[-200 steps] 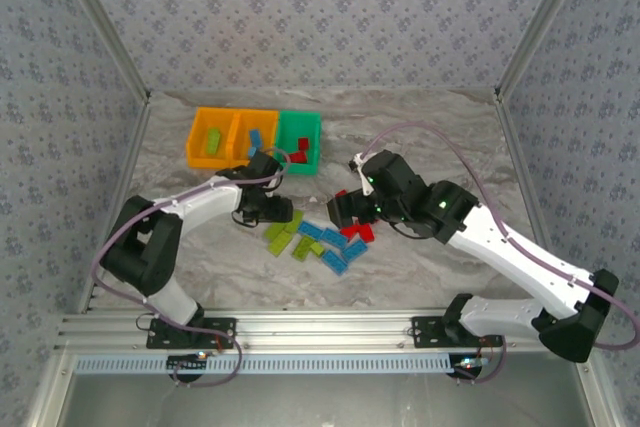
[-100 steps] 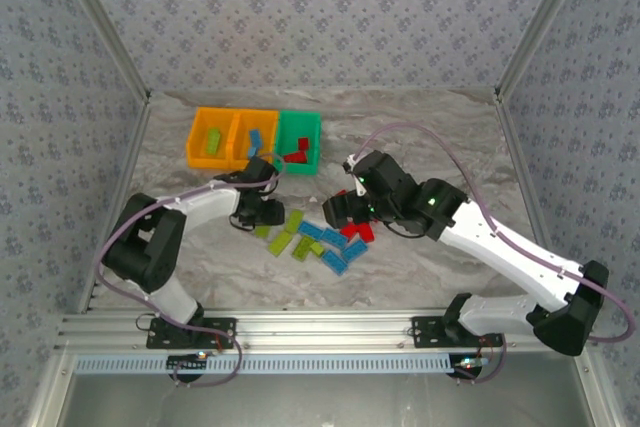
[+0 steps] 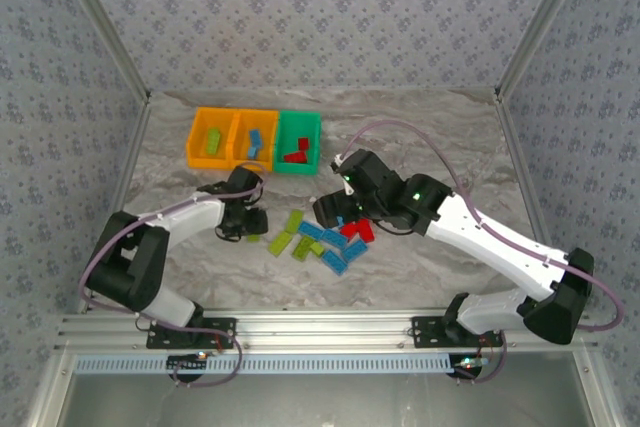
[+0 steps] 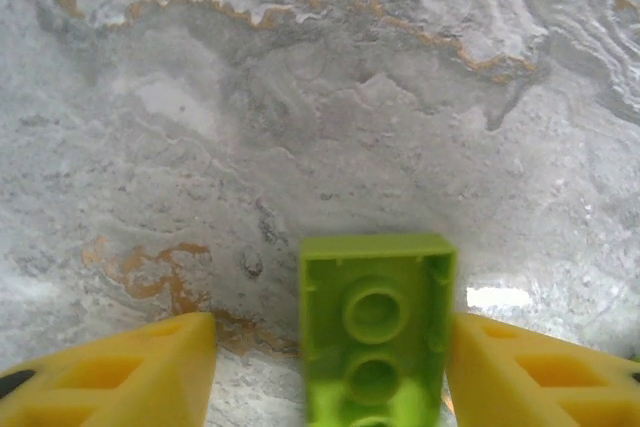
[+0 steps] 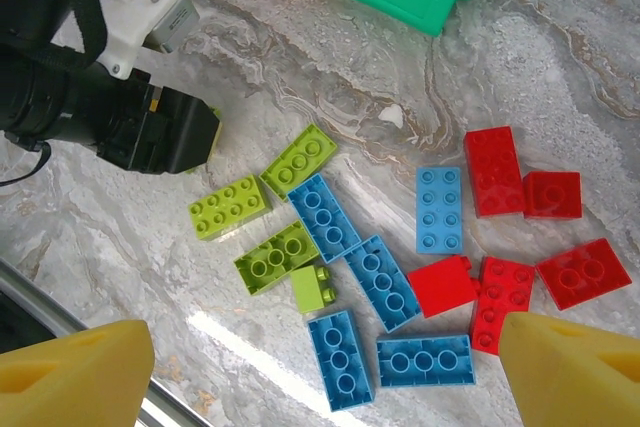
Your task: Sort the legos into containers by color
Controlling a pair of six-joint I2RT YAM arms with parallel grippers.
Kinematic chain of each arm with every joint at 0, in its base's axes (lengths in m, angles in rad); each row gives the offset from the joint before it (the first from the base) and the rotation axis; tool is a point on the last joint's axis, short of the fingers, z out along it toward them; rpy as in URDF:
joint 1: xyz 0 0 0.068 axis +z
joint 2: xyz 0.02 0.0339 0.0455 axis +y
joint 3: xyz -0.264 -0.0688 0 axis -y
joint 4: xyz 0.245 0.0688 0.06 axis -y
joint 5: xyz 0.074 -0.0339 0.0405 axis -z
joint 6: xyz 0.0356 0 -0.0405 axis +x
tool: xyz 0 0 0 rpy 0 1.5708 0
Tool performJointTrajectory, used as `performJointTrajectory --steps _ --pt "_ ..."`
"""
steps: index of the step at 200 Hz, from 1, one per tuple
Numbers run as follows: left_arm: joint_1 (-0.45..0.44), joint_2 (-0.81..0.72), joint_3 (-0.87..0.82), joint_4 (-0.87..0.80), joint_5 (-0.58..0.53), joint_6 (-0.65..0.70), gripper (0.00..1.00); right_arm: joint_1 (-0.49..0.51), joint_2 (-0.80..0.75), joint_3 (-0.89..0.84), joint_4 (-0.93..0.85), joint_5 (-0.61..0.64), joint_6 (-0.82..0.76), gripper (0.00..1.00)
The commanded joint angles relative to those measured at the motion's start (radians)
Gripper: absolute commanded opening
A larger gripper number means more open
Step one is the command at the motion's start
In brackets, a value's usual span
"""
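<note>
A lime green lego (image 4: 375, 317) lies hollow side up on the marble table between the yellow fingers of my left gripper (image 4: 330, 347). It touches the right finger (image 4: 520, 367), with a gap to the left one, so the jaws stand open around it. Seen from above, that gripper (image 3: 248, 231) is left of the pile. My right gripper (image 5: 320, 367) hangs open above the loose legos: lime (image 5: 300, 159), blue (image 5: 438, 209) and red (image 5: 494, 171). The containers stand at the back: two orange bins (image 3: 197, 137) and a green bin (image 3: 300, 115) with red bricks.
The left arm's black wrist (image 5: 110, 112) sits just left of the pile. The green bin's corner (image 5: 400, 2) lies beyond the pile. The metal rail (image 3: 320, 327) runs along the near edge, and patterned walls close in the sides.
My left gripper has slid left and nearer, away from the bins, and its jaws have narrowed round a lime brick. The right arm has shifted a little left over the pile.
</note>
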Motion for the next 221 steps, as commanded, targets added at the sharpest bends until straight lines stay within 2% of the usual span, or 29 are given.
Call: performJointTrajectory --steps 1,24,42,66,103,141,168,189,210,221 --pt "-0.023 0.044 0.013 -0.034 0.070 -0.019 0.44 0.012 0.008 0.036 -0.035 0.033 -0.001 0.92" --pt "-0.026 0.032 0.007 -0.018 0.094 -0.027 0.29 0.019 0.010 0.032 -0.025 0.012 -0.009 0.92" --pt "-0.025 -0.003 0.020 -0.017 0.106 -0.029 0.28 0.025 0.017 0.031 -0.011 -0.042 -0.017 0.93" --pt "-0.002 -0.081 0.078 -0.048 0.045 -0.026 0.28 0.032 0.020 0.010 0.052 -0.151 -0.015 0.93" --pt "0.126 -0.117 0.261 -0.046 -0.109 0.014 0.28 0.045 0.012 0.010 0.081 -0.105 0.003 0.93" --pt "0.281 0.093 0.535 -0.015 -0.143 0.061 0.27 0.051 -0.001 0.003 0.066 -0.082 0.016 0.93" --pt "0.358 0.294 0.748 -0.044 -0.102 0.074 0.29 0.064 -0.021 -0.009 0.052 -0.063 0.024 0.93" --pt "0.399 0.409 0.891 -0.089 -0.076 0.093 0.35 0.071 -0.041 -0.017 0.037 -0.048 0.026 0.93" --pt "0.413 0.485 0.991 -0.129 -0.044 0.133 0.51 0.074 -0.061 -0.026 0.030 -0.031 0.032 0.93" --pt "0.412 0.510 1.037 -0.168 -0.032 0.148 0.53 0.073 -0.067 -0.027 0.032 -0.020 0.035 0.93"
